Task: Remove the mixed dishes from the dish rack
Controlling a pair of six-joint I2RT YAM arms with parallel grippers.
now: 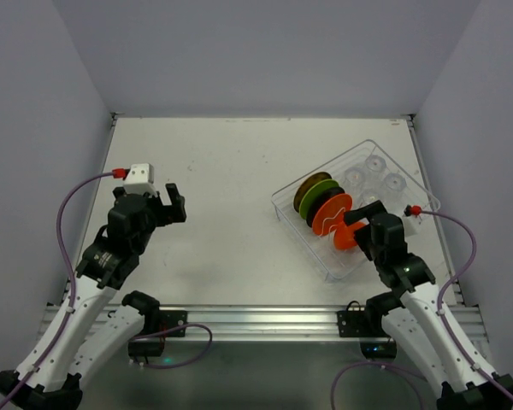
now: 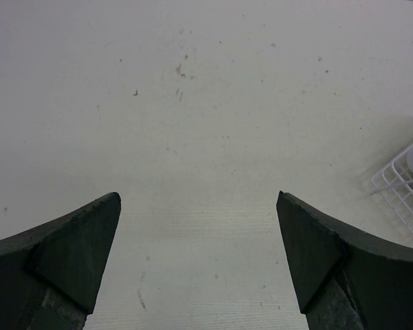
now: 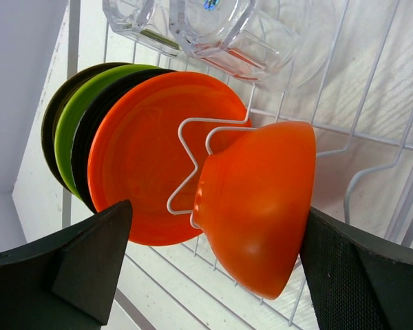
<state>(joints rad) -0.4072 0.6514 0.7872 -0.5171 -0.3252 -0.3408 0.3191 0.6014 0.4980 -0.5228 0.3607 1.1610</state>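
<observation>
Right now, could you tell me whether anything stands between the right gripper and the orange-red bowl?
Nothing visible does: the small orange-red bowl sits straight ahead, between the open fingers of the right gripper. Only a white wire divider hugs the bowl's base, between it and the orange plate, and might catch on lifting.

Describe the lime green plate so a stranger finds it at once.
Find the clear dish rack on the right of the table. Plates stand on edge in its left half. The lime green plate sits between a brownish plate and a dark plate, the only green one.
</observation>
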